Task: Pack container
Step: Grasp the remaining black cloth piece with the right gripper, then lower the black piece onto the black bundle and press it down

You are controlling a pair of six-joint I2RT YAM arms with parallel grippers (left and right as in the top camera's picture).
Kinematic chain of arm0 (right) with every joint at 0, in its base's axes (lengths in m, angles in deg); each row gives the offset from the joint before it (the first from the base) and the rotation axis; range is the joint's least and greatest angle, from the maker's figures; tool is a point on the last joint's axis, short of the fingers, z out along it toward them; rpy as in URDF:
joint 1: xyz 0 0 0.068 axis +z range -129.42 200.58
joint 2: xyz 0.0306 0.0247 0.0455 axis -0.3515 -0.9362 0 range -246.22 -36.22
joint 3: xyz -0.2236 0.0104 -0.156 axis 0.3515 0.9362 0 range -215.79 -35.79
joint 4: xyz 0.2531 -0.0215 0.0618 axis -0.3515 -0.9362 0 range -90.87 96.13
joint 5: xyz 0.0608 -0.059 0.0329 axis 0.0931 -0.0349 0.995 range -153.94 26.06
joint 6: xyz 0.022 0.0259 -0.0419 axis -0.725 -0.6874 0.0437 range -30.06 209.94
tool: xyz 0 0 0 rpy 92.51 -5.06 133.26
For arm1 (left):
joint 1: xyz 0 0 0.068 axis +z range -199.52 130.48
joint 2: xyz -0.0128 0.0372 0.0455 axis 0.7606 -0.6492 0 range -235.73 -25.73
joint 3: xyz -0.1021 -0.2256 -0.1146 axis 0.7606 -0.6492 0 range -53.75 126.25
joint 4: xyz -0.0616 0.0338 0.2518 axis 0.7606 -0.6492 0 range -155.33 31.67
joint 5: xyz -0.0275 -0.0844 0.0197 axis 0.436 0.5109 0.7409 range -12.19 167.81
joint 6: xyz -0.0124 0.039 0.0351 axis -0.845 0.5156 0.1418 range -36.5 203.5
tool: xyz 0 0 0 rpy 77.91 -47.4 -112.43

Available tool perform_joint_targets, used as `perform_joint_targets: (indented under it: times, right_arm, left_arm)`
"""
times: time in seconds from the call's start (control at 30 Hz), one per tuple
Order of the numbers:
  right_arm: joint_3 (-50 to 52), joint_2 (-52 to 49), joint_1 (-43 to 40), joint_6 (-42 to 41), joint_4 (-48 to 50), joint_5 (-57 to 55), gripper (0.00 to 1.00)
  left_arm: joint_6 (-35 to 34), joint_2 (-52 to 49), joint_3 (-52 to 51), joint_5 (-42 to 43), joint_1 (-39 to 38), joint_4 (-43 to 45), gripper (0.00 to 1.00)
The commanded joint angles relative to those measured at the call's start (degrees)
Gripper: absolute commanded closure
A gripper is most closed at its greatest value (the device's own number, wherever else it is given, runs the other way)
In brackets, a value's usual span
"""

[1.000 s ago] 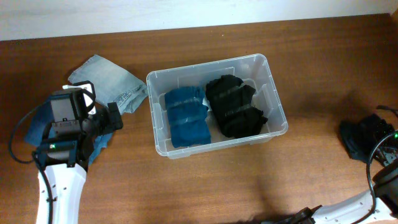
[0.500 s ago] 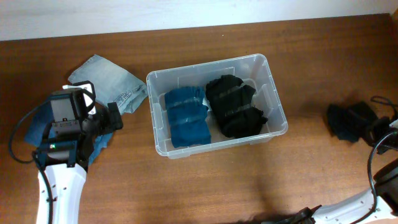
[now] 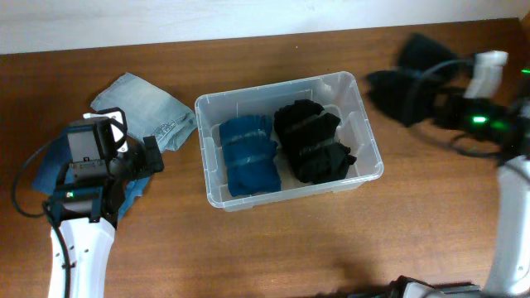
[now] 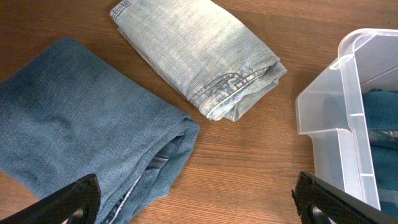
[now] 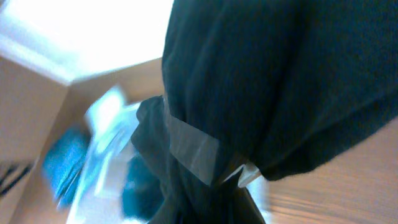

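The right gripper [image 3: 445, 96] is clamped on a black garment [image 3: 410, 83]. Its fingers are buried in the cloth and do not show. In the right wrist view the garment [image 5: 267, 81] fills most of the picture, blurred, with a pale grey strip [image 5: 193, 149] across one fold. The cloth hangs just right of the far right corner of the container [image 3: 204, 157], apart from its rim.

The container sits mid-table with its long side running left to right, slightly skewed. Inside it, a folded blue garment [image 3: 248, 155] takes the left half and a folded black bundle [image 3: 313, 142] the right half, the two touching along the middle. Bare wood of the table [image 3: 331, 240] runs along the container's near side and to its right.

The left gripper [image 4: 198, 204] has its fingers spread wide and holds nothing. It hovers at the right edge of a mid-blue denim piece [image 4: 74, 137]. A pale washed denim fold [image 4: 199, 56] lies just beyond that piece, near the container's left wall. A strip of wood separates this fold from the container's corner [image 4: 348, 118].

The right arm [image 3: 513, 215] rises from the near right edge toward the far side, its wrist turned left and a green light showing. The left arm [image 3: 79, 248] comes up from the near left edge, its wrist pointing down and toward the far side.
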Motion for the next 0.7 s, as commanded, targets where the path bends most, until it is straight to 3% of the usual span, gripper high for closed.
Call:
perform_joint_targets:
  times: [0.0,0.2,0.5,0.6,0.67]
  right_arm:
    - [-0.28,-0.74,12.52,2.32,-0.68,-6.01,0.92]
    - [-0.28,-8.41,28.63,2.67,-0.37,-14.36,0.93]
    - [-0.28,-26.16,36.39,3.98,0.26,-15.30,0.95]
    - [-0.31,-28.68,35.78,4.00,0.44,-15.41,0.80]
    - [-0.59,-28.48,35.10,3.98,-0.04,-16.81,0.58]
  left_arm:
    - [0.92,0.13,0.98,-0.66,0.22,-0.02,0.01]
    - [0.90,0.13,0.98,-0.66,0.22,-0.02,0.01]
    - [0.92,0.13,0.98,-0.63,0.22,-0.02,0.01]
    - [0.92,0.13,0.98,-0.63,0.22,-0.02,0.01]
    - [0.92,0.13,0.98,-0.63,0.22,-0.02,0.01]
